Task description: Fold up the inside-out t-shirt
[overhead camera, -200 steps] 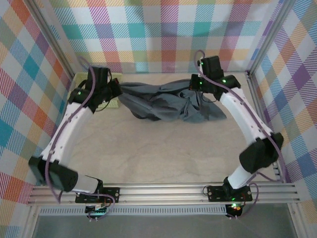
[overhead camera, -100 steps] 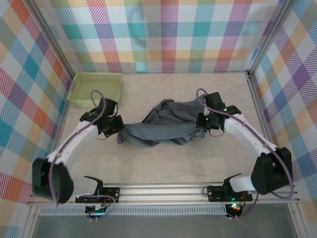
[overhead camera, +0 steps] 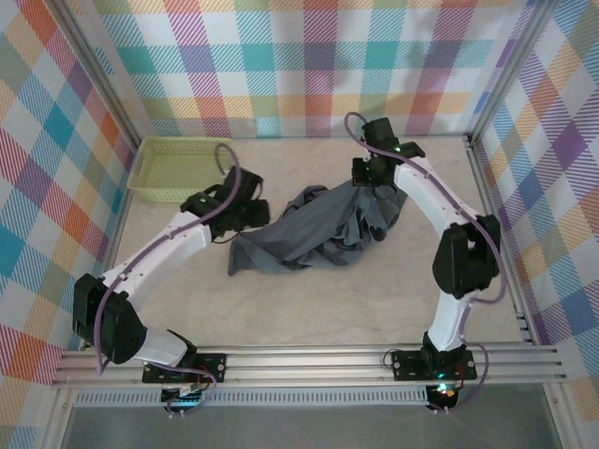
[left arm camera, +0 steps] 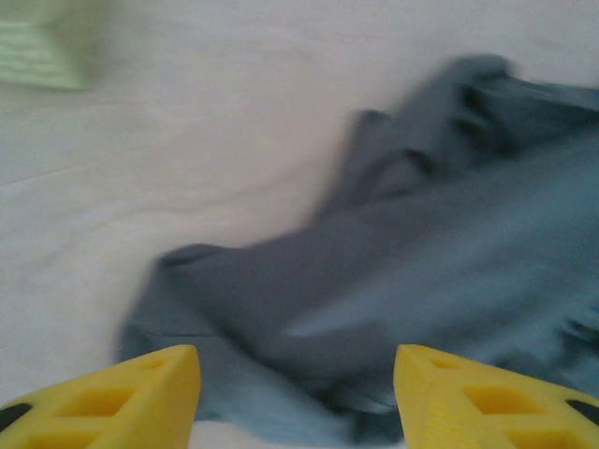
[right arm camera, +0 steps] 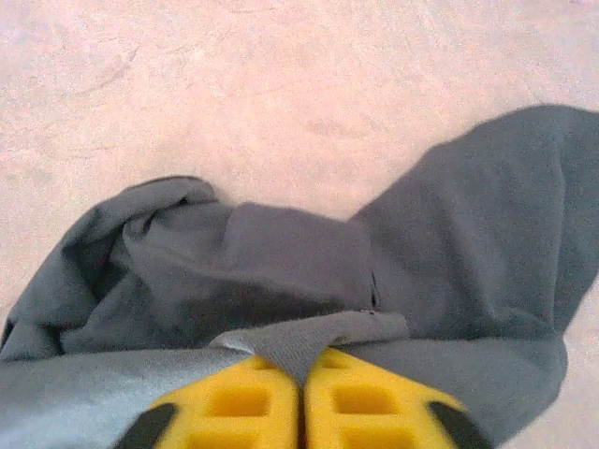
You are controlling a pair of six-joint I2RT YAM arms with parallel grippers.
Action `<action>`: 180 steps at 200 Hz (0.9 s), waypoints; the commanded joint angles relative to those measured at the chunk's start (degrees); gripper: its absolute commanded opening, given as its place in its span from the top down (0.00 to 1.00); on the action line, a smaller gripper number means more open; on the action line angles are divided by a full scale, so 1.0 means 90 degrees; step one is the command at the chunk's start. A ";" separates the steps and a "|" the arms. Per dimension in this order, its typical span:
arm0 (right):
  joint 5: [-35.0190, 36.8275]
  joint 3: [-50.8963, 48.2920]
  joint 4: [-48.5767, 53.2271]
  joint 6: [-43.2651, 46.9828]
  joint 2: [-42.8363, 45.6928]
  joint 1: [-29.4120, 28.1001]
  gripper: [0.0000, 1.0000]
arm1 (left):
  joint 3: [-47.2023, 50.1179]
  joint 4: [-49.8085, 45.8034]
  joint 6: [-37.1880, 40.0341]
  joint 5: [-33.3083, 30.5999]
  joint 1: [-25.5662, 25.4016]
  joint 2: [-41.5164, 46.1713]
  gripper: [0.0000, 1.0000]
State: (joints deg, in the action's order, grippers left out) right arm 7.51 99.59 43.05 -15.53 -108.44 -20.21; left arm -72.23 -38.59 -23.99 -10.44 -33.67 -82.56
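- The inside-out t-shirt [overhead camera: 314,236] lies bunched at the middle of the tabletop [overhead camera: 328,313] in the top view, its right end drawn up toward the upper right.
- The right claw [right arm camera: 301,398] is seen closed, with a ridge of grey cloth pinched between its tips. That end is probably held so the garment can be pulled out or turned.
- The left claw [left arm camera: 295,379] is held wide apart with nothing gripped; the cloth lies loose beneath and beyond it.
- The green mesh basket [overhead camera: 178,168] stands at the upper left, apart from the shirt.
- Half a second earlier the shirt was stretched between both claws. Since then its left end has been dropped, and the right claw [overhead camera: 374,180] has been carried toward the upper edge.
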 commanded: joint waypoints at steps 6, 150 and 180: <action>0.0312 0.0716 0.0881 0.0046 -0.0463 0.0040 0.52 | -0.0368 0.0362 0.0612 0.0564 -0.0746 -0.1147 0.40; -0.1208 -0.4290 -0.1624 -0.1030 0.1734 -0.0516 0.42 | -0.1875 0.0326 0.0459 0.0133 -0.1271 -0.3820 0.77; -0.0893 -0.4011 -0.1485 -0.0980 0.1492 -0.0577 0.73 | -0.1788 0.0342 0.0318 0.0121 -0.1209 -0.3596 0.97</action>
State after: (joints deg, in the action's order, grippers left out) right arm -2.02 60.69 30.81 -24.10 -94.50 -24.82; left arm -87.33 -34.35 -19.99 -8.19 -45.15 -116.95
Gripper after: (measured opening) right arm 0.393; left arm 0.079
